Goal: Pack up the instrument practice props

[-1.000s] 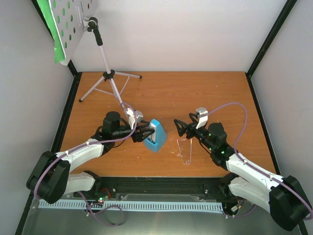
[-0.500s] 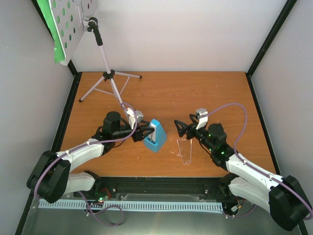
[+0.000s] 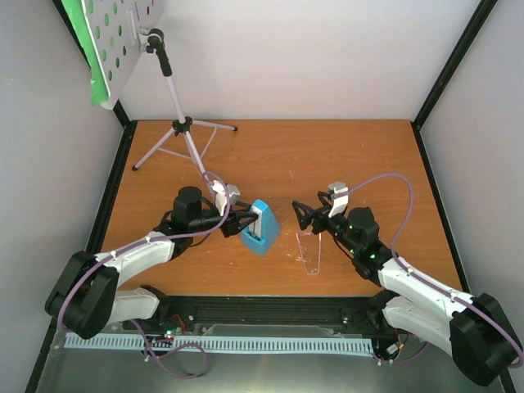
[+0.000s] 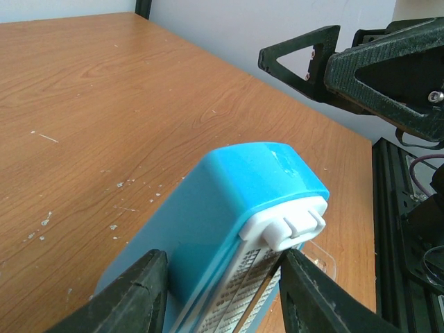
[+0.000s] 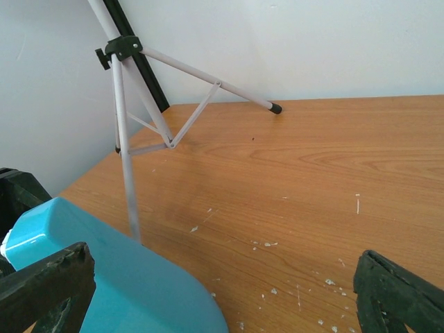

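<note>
Looking down from the top, the left gripper (image 3: 243,223) is at the blue metronome (image 3: 260,227), which is held above the middle of the wooden table (image 3: 344,155). The right gripper (image 3: 303,217) waits just beside it with its fingers wide apart and nothing in them. A see-through flat piece (image 3: 309,252) lies on the table near the right gripper. The silver music stand (image 3: 176,106) is in the far left corner, with a green page (image 3: 82,33) on its grey holey tray (image 3: 123,33).

From the left wrist, one black finger (image 4: 132,295) is on each side of the metronome. They are closed on it and hold it. The metronome is held tilted above the table. Its long way slants, and its small white top tips toward the left gripper. The side with tiny printed lines faces this camera.

From the right wrist, the blue side of the metronome fills the near left corner, and the stand's thin legs are behind it.

I think the step now is holding the metronome. It needs a tight hold, because the sides slant and could slip. I see no box to put it in.
</note>
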Robot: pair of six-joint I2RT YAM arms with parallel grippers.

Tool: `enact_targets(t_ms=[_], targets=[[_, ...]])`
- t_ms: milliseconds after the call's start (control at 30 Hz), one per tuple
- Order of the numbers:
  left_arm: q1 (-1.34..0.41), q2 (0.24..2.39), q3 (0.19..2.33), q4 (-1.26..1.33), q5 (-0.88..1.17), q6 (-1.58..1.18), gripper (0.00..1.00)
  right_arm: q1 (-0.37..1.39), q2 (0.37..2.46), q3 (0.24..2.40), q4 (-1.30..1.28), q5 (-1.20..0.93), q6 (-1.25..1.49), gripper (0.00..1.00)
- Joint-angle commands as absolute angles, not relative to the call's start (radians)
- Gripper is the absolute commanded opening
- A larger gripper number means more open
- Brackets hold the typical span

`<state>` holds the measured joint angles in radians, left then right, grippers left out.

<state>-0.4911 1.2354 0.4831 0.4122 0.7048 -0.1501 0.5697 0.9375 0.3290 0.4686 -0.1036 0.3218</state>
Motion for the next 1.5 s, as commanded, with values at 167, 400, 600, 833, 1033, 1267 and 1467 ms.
enact_targets(t_ms=[167, 400, 600, 833, 1033, 1267, 1467], targets=[[-0.506, 1.231, 0.474, 0.46, 0.739, -0.164, 0.48, 0.565, 0.922, 0.319, 0.496, -0.073, 0.328, 1.0], [-0.519, 1.244, 0.469, 0.464, 0.773, -0.184, 0.54, 0.564, 0.919, 0.333, 0.436, 0.019, 0.349, 1.0], [-0.583, 1.251, 0.47, 0.468, 0.745, -0.204, 0.58, 0.563, 0.93, 0.381, 0.27, 0.201, 0.402, 1.0], [-0.664, 1.27, 0.44, 0.476, 0.697, -0.235, 0.61, 0.555, 0.912, 0.418, 0.08, 0.305, 0.467, 1.0], [-0.689, 1.269, 0.417, 0.482, 0.724, -0.259, 0.63, 0.554, 0.893, 0.419, -0.026, 0.301, 0.514, 1.0], [-0.694, 1.109, 0.368, 0.494, 0.643, -0.313, 0.87, 0.554, 0.938, 0.453, -0.224, 0.21, 0.593, 0.98], [-0.69, 1.014, 0.396, 0.465, 0.487, -0.341, 0.98, 0.556, 1.043, 0.439, -0.23, 0.079, 0.662, 0.87]])
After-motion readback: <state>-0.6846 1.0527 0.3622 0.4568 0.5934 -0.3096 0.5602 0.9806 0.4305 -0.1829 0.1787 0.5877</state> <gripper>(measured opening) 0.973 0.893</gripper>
